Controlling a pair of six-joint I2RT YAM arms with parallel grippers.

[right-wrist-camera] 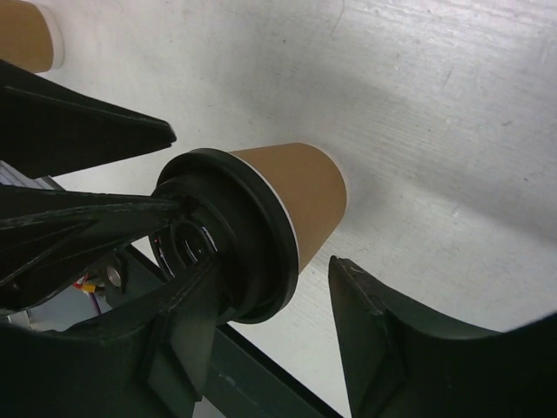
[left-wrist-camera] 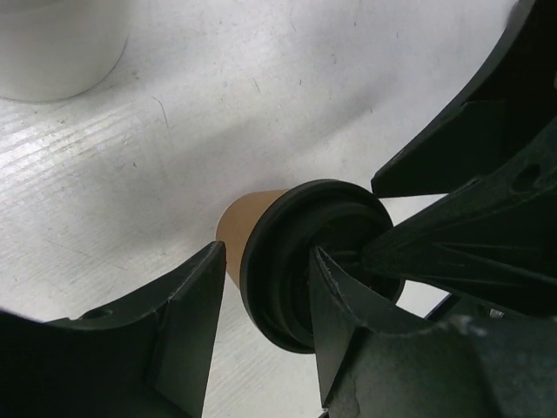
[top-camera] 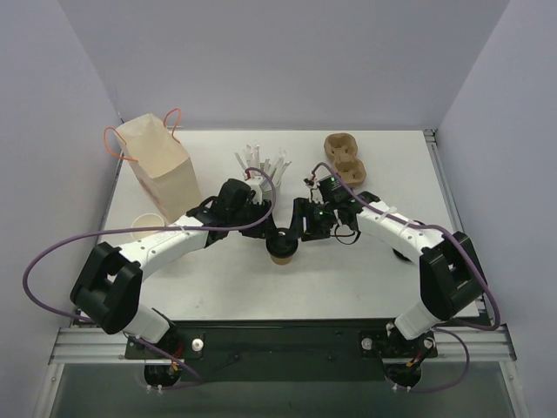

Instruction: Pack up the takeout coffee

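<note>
The takeout coffee, a brown paper cup [top-camera: 282, 254] with a black lid, stands at the table's middle. My left gripper [top-camera: 271, 235] and right gripper [top-camera: 300, 232] both hang over it from either side. In the left wrist view the cup [left-wrist-camera: 244, 222] and its lid [left-wrist-camera: 283, 261] sit between my open left gripper [left-wrist-camera: 265, 326]: one finger lies over the lid's top, the other stands clear of the rim. In the right wrist view the cup [right-wrist-camera: 305, 192] and lid [right-wrist-camera: 257, 252] sit likewise in my open right gripper [right-wrist-camera: 278, 335], with a gap beside the cup wall.
A paper bag [top-camera: 161, 170] with orange handles stands at the back left. A brown cup carrier [top-camera: 345, 158] lies at the back right. White utensils [top-camera: 261, 164] lie behind the arms. A lidless cup [top-camera: 146, 226] lies on the left and also shows in the right wrist view [right-wrist-camera: 26, 35].
</note>
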